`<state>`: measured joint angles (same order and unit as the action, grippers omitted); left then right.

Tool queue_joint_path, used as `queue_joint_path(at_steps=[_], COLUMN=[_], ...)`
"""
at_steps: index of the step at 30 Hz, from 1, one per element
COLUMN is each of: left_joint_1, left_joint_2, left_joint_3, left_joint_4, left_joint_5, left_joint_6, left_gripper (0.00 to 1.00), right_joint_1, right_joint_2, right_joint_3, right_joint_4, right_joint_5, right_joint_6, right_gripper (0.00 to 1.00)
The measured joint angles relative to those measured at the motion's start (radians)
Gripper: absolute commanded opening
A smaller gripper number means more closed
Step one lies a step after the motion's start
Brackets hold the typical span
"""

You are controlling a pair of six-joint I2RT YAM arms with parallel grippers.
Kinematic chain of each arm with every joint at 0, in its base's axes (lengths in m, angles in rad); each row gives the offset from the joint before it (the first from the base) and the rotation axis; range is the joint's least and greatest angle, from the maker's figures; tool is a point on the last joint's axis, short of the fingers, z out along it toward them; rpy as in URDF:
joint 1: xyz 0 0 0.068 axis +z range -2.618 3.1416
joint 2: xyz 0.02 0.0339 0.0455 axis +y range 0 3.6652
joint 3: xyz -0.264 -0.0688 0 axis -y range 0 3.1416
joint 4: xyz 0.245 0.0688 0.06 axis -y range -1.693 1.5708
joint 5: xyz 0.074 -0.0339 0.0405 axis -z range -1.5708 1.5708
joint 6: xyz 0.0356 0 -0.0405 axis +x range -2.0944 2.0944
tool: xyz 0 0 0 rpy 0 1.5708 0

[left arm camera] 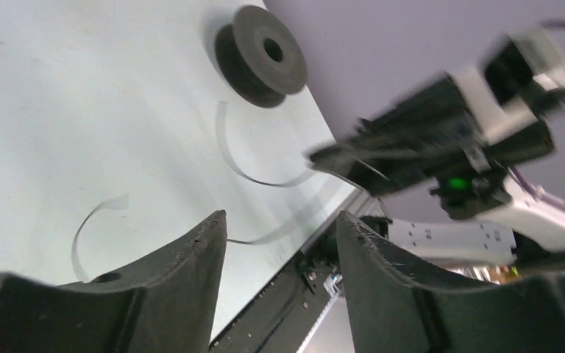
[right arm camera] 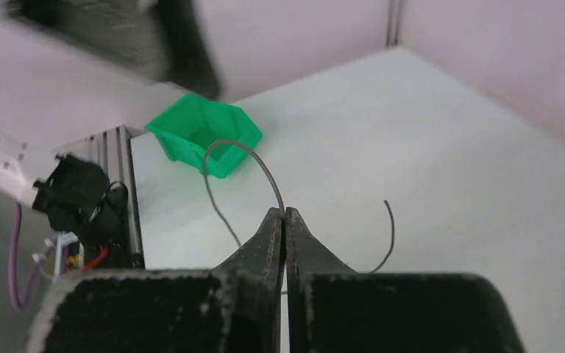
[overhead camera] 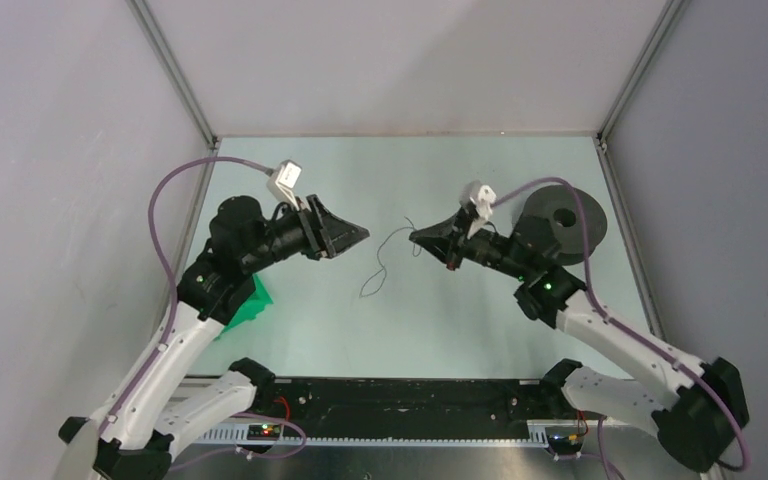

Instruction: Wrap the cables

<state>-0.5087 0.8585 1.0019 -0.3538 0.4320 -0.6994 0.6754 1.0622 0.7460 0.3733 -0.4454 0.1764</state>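
Centre frame, our right gripper (right arm camera: 285, 213) is pinched shut on the thin black wire (right arm camera: 272, 182), which curls loose above the tabletop (overhead camera: 440, 320). Our left gripper (left arm camera: 279, 220), centre left, stands half open and empty. We judge winding barely begun; next, pass the wire to the left gripper.

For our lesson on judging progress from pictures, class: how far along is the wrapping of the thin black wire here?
Done: nothing wound yet; the spool looks bare and stands apart from the wire. In hand: the right gripper is shut on the wire, which curls loose over the table; the left gripper is open and empty. Left: all the winding.
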Motion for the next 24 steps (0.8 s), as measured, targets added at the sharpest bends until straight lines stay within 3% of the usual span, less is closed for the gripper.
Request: queue_joint_path(at_steps=[4,10,16,24], left_joint_1=[0.059,0.076,0.068,0.037], left_joint_2=[0.012,0.133,0.208,0.206], left_joint_3=[0.014,0.095,0.103,0.015], left_joint_4=[-0.016,-0.029,-0.041,-0.043], left_joint_5=[-0.02,0.053,0.151,0.195], left_joint_6=[0.016,0.067,0.088,0.087], left_gripper=[0.7,0.71,0.65,0.57], right_joint_1=[0.016,0.111,0.235,0.337], right_joint_2=[-0.124,-0.212,-0.229,-0.228], right_joint_3=[-0.017,-0.022,-0.029,-0.029], right_joint_4=[-0.018,-0.166,-0.259,-0.301], right_joint_5=[-0.113,-0.175,-0.1,0.039], right_joint_6=[-0.279,-0.699,-0.926,-1.074], right_gripper=[0.0,0.0,0.0,0.0])
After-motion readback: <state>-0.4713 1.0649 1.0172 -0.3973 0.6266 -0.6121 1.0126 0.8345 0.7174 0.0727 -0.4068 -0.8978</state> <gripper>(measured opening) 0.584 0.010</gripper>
